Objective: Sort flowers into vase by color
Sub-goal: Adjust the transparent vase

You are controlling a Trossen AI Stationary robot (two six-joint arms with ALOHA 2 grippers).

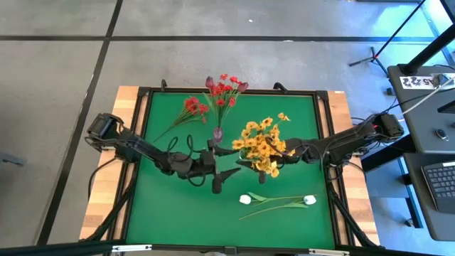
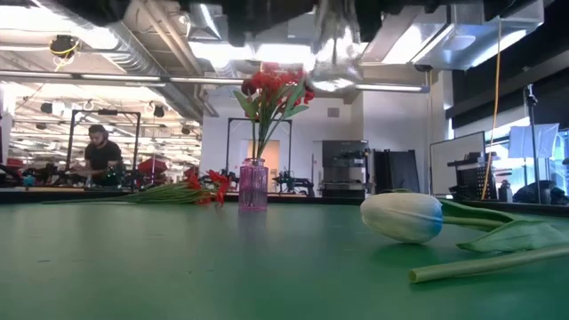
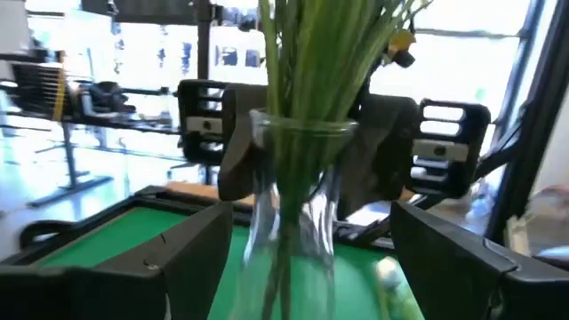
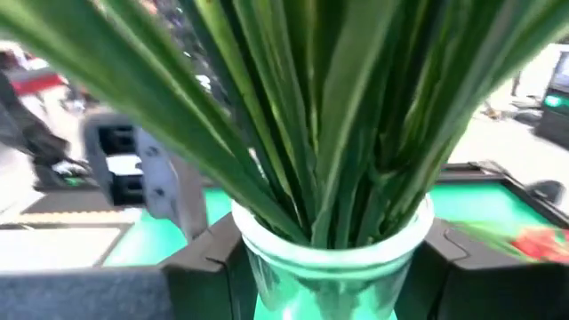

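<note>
A clear glass vase (image 3: 289, 178) full of yellow-orange sprays (image 1: 261, 144) hangs in the air over the middle of the table; its base (image 2: 333, 67) shows well above the green mat. My right gripper (image 4: 329, 276) is shut on this vase from the table's right. My left gripper (image 3: 307, 267) is open, with a finger on each side of the vase and a gap on both sides. A pink vase (image 1: 217, 133) stands farther back with red sprays and maroon buds. One red spray (image 1: 190, 108) and two white buds (image 1: 245, 199) (image 1: 309, 200) lie flat on the mat. My right gripper holds the clear vase just below its rim (image 4: 267, 267), pinched between the two fingers, one on each side of the glass. The fingers come level from the table's right. The vase is lifted clear of the table and stands about upright, its stems rising above the fingers.
The pink vase (image 2: 252, 185) stands behind the lifted vase, near the mat's far middle. The white buds' long stems (image 2: 498, 262) lie across the near right of the mat. A raised dark frame (image 1: 142, 142) borders the mat. A person (image 2: 100, 156) is far off in the room.
</note>
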